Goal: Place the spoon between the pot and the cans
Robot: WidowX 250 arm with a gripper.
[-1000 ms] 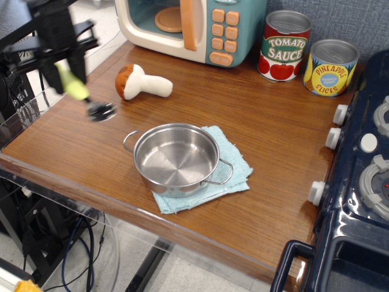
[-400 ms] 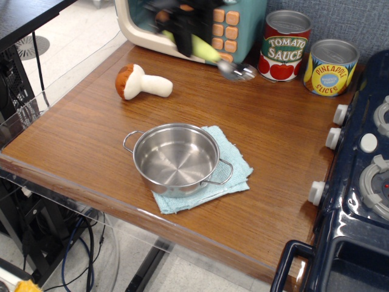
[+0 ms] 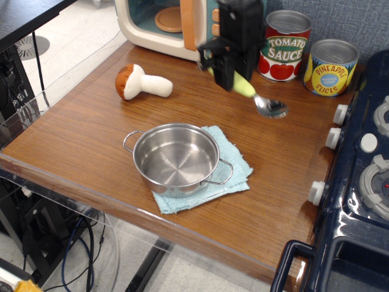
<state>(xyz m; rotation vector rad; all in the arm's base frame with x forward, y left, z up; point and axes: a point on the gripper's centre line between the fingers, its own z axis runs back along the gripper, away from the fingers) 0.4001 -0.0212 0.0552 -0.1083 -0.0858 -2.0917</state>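
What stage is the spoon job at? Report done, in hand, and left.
Done: the spoon is picked up and carried over the wood between the pot and the cans. In hand: the gripper clamps its yellow-green handle, bowl end pointing toward the stove. Whether the bowl touches the table is unclear. Left: set it down flat in that gap, let go, pull away.

I see the spoon [image 3: 258,97] upper centre, tilted bowl-down; the pot [image 3: 175,159] upright at centre; the cans [image 3: 309,53] standing upper right.
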